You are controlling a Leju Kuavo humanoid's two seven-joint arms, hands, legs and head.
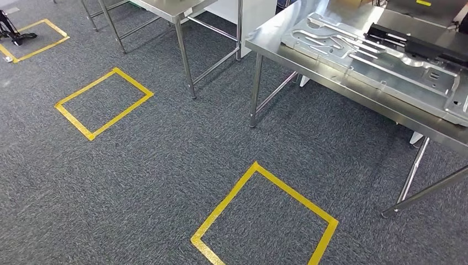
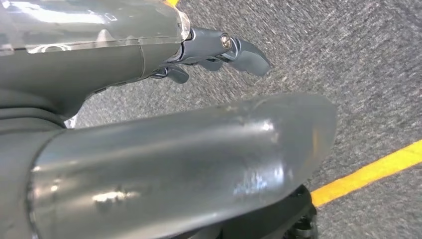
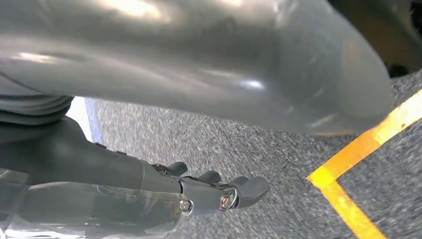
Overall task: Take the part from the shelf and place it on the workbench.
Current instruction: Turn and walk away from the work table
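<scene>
The stamped sheet-metal part [image 1: 381, 61] lies flat on the steel workbench [image 1: 309, 55] at far right, apparently already delivered. It looks stiff, sharp-edged and fairly heavy, best taken by its long rims with both hands. I count one such panel, a dark tray [image 1: 419, 41] beyond it, and three yellow floor squares [image 1: 265, 215]. The left hand [image 2: 219, 50] and right hand [image 3: 214, 191] hang over carpet holding nothing, fingers loosely apart.

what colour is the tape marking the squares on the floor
Yellow. The tape squares on the grey carpet show best in the head view.
</scene>
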